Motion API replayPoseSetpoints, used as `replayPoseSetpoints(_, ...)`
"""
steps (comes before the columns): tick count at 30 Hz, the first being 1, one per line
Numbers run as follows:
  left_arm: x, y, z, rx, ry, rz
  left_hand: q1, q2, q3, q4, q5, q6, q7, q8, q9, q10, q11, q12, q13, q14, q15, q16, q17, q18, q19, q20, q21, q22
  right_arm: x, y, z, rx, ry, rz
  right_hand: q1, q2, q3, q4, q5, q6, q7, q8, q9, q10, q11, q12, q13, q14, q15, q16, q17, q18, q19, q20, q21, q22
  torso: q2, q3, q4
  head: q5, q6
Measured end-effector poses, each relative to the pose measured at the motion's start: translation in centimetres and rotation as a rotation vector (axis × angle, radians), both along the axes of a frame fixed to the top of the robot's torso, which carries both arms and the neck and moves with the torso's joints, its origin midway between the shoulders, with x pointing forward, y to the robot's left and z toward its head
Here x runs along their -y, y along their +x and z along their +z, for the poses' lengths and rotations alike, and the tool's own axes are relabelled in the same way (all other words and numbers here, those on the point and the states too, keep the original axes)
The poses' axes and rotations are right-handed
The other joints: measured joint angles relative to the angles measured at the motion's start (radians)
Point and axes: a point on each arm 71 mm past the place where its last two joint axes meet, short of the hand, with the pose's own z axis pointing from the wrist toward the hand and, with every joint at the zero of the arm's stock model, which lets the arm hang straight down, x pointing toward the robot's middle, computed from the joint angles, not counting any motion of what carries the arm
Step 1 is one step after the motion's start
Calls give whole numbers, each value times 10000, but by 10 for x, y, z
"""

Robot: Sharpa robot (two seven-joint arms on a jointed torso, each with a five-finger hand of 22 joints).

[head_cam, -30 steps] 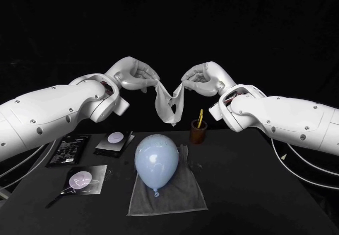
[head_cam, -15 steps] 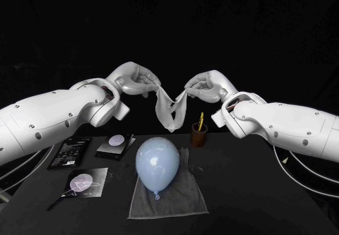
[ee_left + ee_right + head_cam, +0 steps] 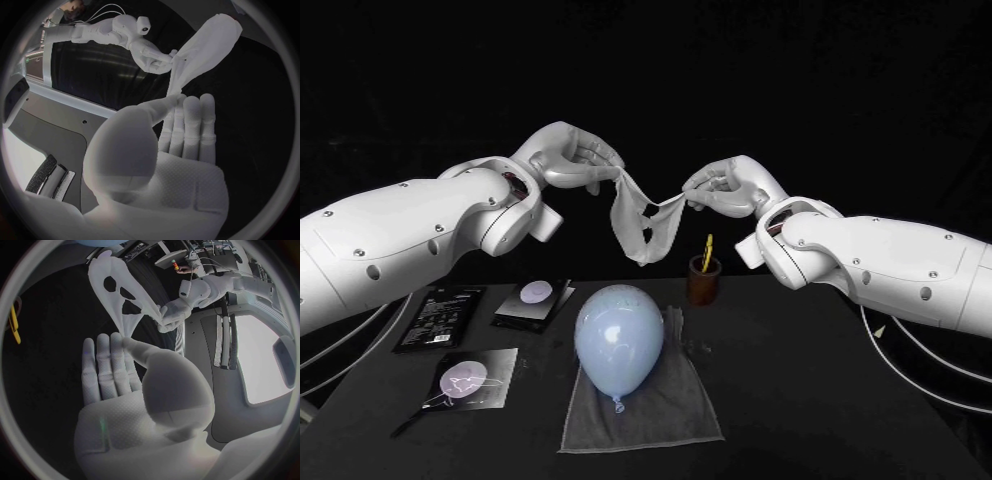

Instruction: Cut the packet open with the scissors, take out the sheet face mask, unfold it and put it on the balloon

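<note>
**Left hand and right hand clamp the sheet face mask between them, high over the table**

Each hand pinches one upper edge of the mask between thumb and fingers. In the left wrist view the left hand has its thumb tip pressed to its straight fingers on a twisted corner of the mask. The right hand grips the far side. The right wrist view shows the same pinch from the right hand, with the left hand opposite.

The mask is partly spread there, and its eye and mouth holes are visible. In the head view it sags between the two hands and hangs in loose folds, well clear of the table.

Below it, a pale blue balloon lies on a grey cloth, knot end toward the robot. A brown cup stands just beyond the cloth and holds a yellow item too small to identify. Three black packets lie on the table on the robot's left of the balloon.
</note>
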Motion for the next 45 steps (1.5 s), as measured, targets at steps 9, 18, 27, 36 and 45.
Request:
replayPoseSetpoints(9,-6,3,17,86,-496,166,-29,52,-2,0,-6,0,0,-14,3,0,0,-2,10,2,4,0,-2,22,0,0,0,-2,2,-5,-11,-423,193,7,-22,-22,0,58,2,-1,2,-3,0,0,2,-36,-1,0,0,-8,-26,-30,-38,-37,0,-1,-28,8,-8,25,-5)
replayPoseSetpoints(18,-7,5,38,141,-458,-118,-13,68,-3,1,-14,0,0,-58,7,-1,1,-20,10,16,20,0,-2,16,1,1,0,-4,-1,-9,-14,-343,423,-182,-7,-7,1,57,-3,-11,10,-50,1,0,3,-36,-5,0,0,-14,-28,48,-38,-37,0,-2,-45,49,-12,29,-29)
replayPoseSetpoints(27,-17,12,33,-468,333,-594,-12,68,-3,1,-14,0,0,-89,47,-5,4,-23,10,49,54,0,13,-11,38,-36,-1,-5,12,-2,4,500,718,-901,19,19,0,57,-11,14,-18,-23,1,0,5,-36,-12,-1,0,-14,-30,39,-38,-37,0,9,-58,68,0,-25,23)
replayPoseSetpoints(36,-16,16,24,-887,1079,-1026,-11,67,-4,1,-15,0,0,-94,56,-15,14,-30,30,92,25,0,39,-23,38,-35,-1,-7,15,9,47,1527,931,-1146,31,31,-1,55,-30,10,-21,-2,1,0,36,-36,-8,-1,0,-14,-35,26,-38,-37,0,20,-58,42,7,-96,132)
replayPoseSetpoints(45,-17,15,17,-1114,1382,-1153,-10,67,-4,1,-20,-1,-1,-56,59,-16,15,-50,29,103,37,0,47,-31,74,1,-1,-8,11,10,61,1821,906,-1013,31,31,-2,55,-1,-11,-30,-2,1,0,37,-36,-6,-1,0,-14,-38,20,-38,-37,0,20,-67,45,10,-149,234)
